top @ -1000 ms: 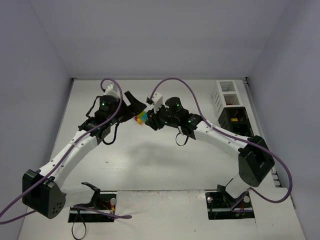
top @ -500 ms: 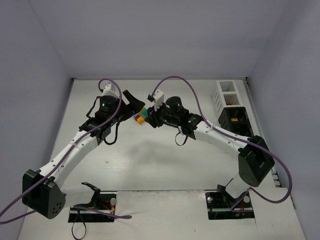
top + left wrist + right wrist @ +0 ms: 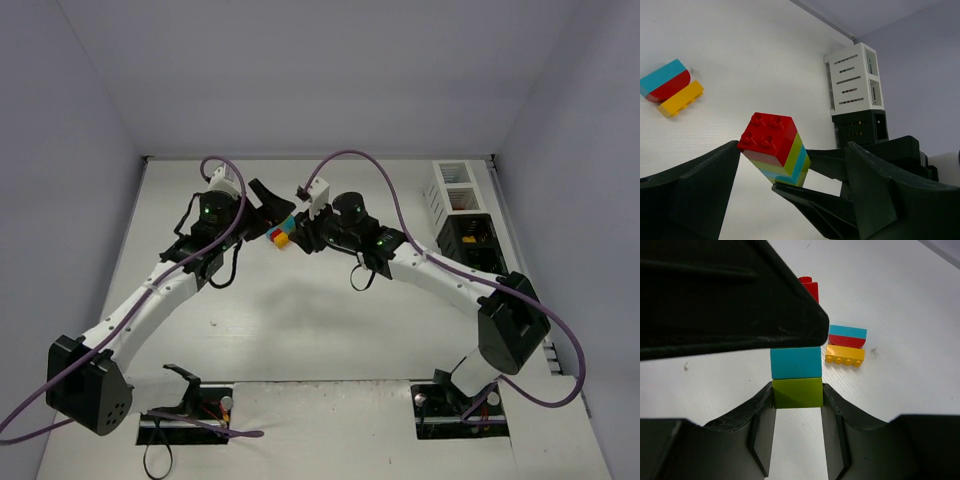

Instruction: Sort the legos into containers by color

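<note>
A stack of legos (image 3: 775,150), red on top, then green, cyan and green, hangs in the air between my two grippers; it also shows in the top view (image 3: 281,232). My right gripper (image 3: 797,390) is shut on the stack's bottom green brick (image 3: 797,393). My left gripper (image 3: 792,150) is open with its jaws wide on either side of the stack, and the red end sits by its left fingertip. On the table lie a cyan-and-red oval piece (image 3: 665,82) and a yellow brick (image 3: 681,98). The containers, two white (image 3: 452,188) and two black (image 3: 470,240), stand at the far right.
The grey walls close the table in at the back and sides. The row of bins (image 3: 856,80) runs along the right edge. Purple cables (image 3: 350,160) loop above both arms. The arm bases sit at the near edge.
My right gripper has carried the stack a little up. The left arm has barely moved.
</note>
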